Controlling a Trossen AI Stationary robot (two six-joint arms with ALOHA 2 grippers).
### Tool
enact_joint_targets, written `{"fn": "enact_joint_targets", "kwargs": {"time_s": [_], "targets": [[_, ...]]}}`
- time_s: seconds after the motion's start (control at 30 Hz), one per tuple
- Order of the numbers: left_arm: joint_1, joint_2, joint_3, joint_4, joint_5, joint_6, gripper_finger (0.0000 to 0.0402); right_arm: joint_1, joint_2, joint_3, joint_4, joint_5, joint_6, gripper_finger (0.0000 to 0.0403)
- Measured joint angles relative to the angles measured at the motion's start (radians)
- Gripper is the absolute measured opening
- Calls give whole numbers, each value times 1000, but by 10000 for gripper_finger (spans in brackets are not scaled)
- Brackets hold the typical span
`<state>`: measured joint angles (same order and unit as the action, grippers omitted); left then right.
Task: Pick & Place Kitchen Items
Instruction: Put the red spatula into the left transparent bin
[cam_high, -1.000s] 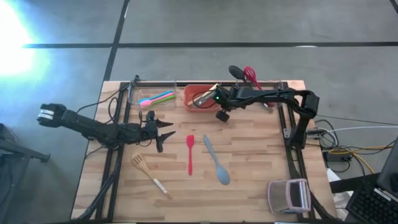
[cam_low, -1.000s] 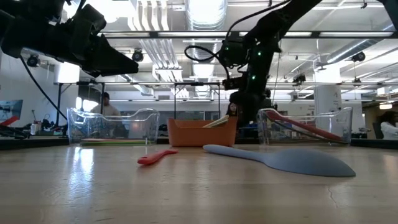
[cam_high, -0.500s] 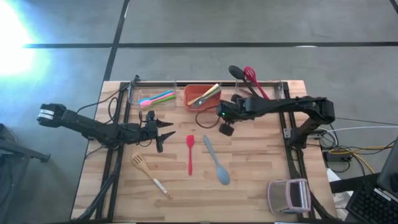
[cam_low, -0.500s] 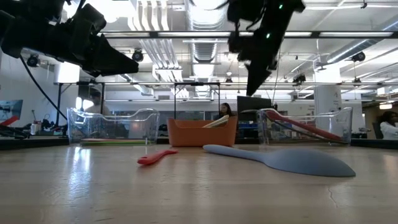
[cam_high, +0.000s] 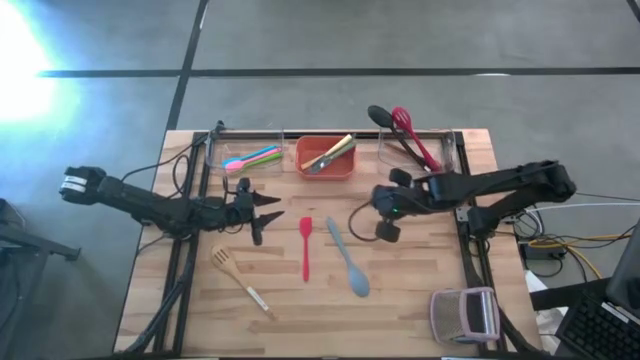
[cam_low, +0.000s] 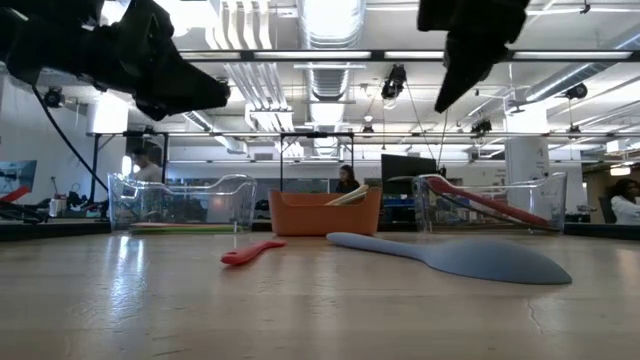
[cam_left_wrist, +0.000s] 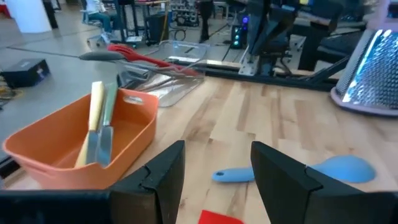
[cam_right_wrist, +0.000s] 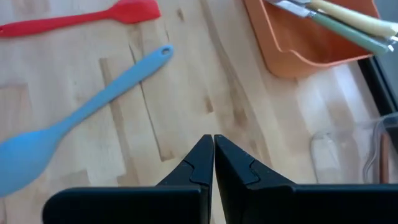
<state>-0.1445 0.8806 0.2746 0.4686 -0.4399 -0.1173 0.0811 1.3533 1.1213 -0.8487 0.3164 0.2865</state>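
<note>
High view shows the right gripper (cam_high: 377, 212) above the wooden table (cam_high: 420, 290), fingers pressed together and empty, near the blue plastic spoon (cam_high: 349, 260). Just beside that spoon lies the red silicone spatula (cam_high: 306, 246). The left gripper (cam_high: 268, 213) hovers left of the spatula, fingers partly open, holding nothing. A pale wooden slotted spatula (cam_high: 238, 281) lies nearer the front. Two pale-handled utensils (cam_high: 330, 154) rest in the orange rectangular bin (cam_high: 322, 169); a black ladle and red utensil (cam_high: 401, 130) lie in a clear bin.
</note>
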Motion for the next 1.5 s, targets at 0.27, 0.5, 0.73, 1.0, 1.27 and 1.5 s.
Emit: {"fn": "enact_joint_targets", "kwargs": {"time_s": [0.27,0.5,0.73,1.0,1.27,1.5], "targets": [[-7,7,168,-462,92,-70,186,13,-138,-176,73,0,7,8],[-57,79,440,-944,135,-120,186,13,-175,-260,194,-2,-50,8],[-47,242,640,-1038,64,-257,186,13,-173,-265,224,-3,-54,8],[3,491,786,-1089,167,-462,189,12,-173,-258,262,-3,-73,8],[54,712,964,-1252,164,-591,251,12,-172,-258,261,-11,-89,8],[113,845,1031,-1272,203,-746,294,12,-172,-258,257,-11,-89,8]]}}
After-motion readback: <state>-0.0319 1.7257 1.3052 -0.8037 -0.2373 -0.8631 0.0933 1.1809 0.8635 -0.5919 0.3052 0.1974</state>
